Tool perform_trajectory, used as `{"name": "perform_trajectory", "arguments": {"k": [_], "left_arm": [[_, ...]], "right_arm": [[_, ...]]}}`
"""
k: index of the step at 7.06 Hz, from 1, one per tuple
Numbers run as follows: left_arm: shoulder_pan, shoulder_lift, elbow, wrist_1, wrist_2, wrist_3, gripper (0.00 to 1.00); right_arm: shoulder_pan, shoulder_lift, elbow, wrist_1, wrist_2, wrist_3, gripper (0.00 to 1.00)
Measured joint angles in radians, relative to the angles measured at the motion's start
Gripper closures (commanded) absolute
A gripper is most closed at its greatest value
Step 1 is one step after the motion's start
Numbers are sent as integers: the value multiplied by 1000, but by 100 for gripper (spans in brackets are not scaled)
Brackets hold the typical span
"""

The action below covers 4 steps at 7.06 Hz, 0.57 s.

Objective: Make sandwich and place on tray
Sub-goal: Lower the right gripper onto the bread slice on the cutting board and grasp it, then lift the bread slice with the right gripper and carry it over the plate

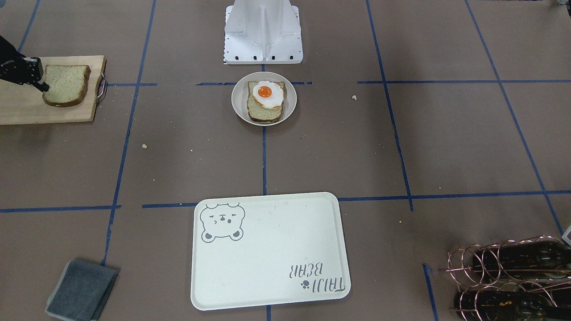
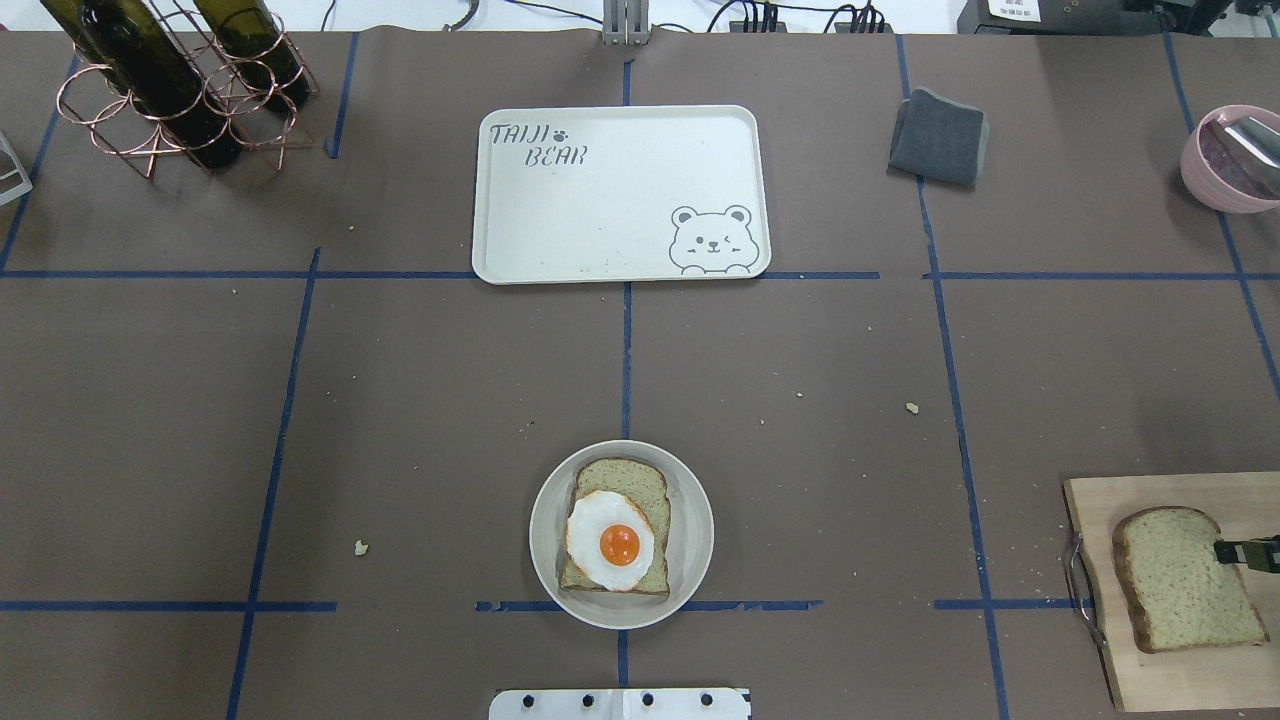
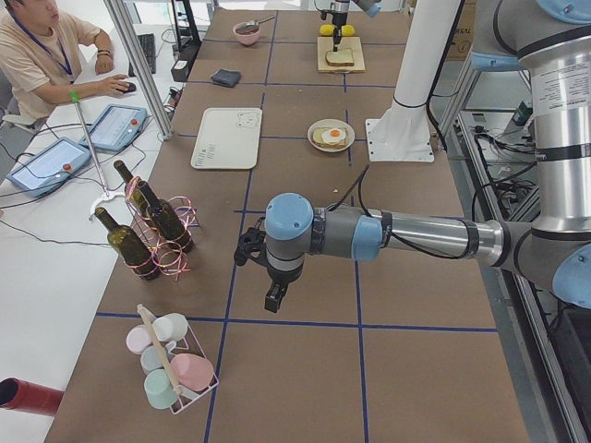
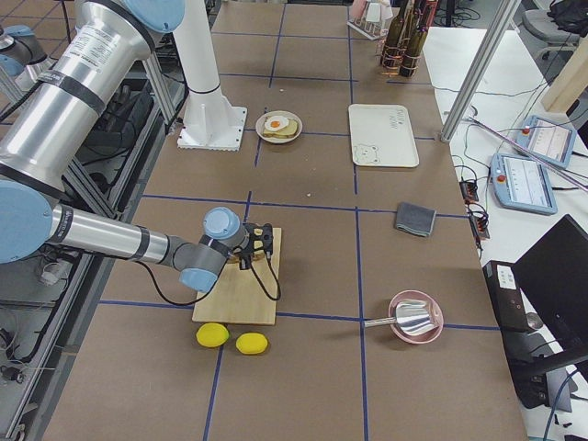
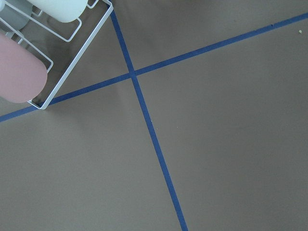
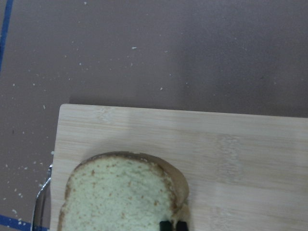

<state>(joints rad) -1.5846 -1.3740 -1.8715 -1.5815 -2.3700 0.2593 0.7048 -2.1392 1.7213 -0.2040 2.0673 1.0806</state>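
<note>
One bread slice (image 2: 1180,580) lies flat on the wooden cutting board (image 2: 1180,680) at the table's right end. My right gripper (image 2: 1225,550) is at its right edge; in the right wrist view its fingertips (image 6: 166,224) pinch the crust, shut on the slice (image 6: 120,197). The other slice (image 2: 630,480) lies on the small round plate (image 2: 695,500) with the fried egg (image 2: 612,540) on top. The cream bear tray (image 2: 600,200) lies at the far middle with nothing on it. My left gripper (image 3: 274,300) hangs over bare table far to the left; it is open.
A wire rack with wine bottles (image 2: 160,90) stands far left. A grey cloth (image 2: 938,137) and a pink bowl (image 2: 1230,160) are far right. A rack of cups (image 3: 171,360) stands near the left gripper. Two lemons (image 4: 230,338) lie beside the board.
</note>
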Motion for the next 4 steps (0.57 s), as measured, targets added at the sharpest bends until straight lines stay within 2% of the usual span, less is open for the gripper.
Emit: {"name": "perform_trajectory", "arguments": {"k": [2, 4], "left_arm": [[1, 0, 0, 0, 0, 0, 0], [1, 0, 0, 0, 0, 0, 0]], "right_arm": [[3, -2, 15, 0, 14, -3, 100], [35, 3, 81, 0, 105, -2, 100]]}}
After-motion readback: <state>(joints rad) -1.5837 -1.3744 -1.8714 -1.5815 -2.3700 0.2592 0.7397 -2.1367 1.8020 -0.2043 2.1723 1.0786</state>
